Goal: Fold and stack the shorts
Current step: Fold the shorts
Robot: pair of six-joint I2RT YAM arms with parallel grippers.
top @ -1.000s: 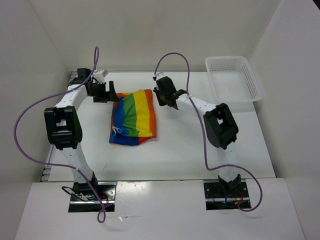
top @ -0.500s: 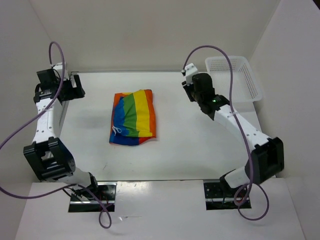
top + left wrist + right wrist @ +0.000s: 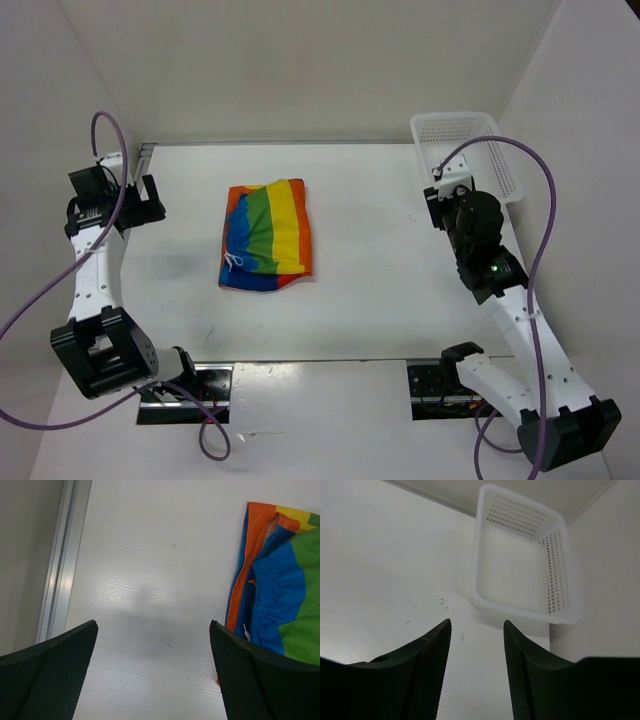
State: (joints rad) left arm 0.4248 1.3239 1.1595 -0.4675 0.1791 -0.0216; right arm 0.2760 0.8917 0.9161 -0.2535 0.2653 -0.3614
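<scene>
The shorts (image 3: pixel 266 240), a folded rainbow-striped bundle with a thin white drawstring, lie flat on the white table left of centre. In the left wrist view the shorts (image 3: pixel 280 595) fill the right edge, orange hem and blue waistband showing. My left gripper (image 3: pixel 143 203) (image 3: pixel 152 625) hovers over bare table well to their left, jaws wide open and empty. My right gripper (image 3: pixel 438 196) (image 3: pixel 476 622) sits far to the right of the shorts, open with nothing between its fingers, and faces the basket.
A white mesh basket (image 3: pixel 455 118) (image 3: pixel 520 611) stands empty at the back right corner, just beyond my right gripper. An aluminium rail (image 3: pixel 60 580) runs along the table's left edge. Walls close in the left, back and right sides.
Both arms have drawn away from the shorts: the left swung out to the left edge, the right swung right toward the basket. The right jaws have spread wider. The shorts lie unmoved.
</scene>
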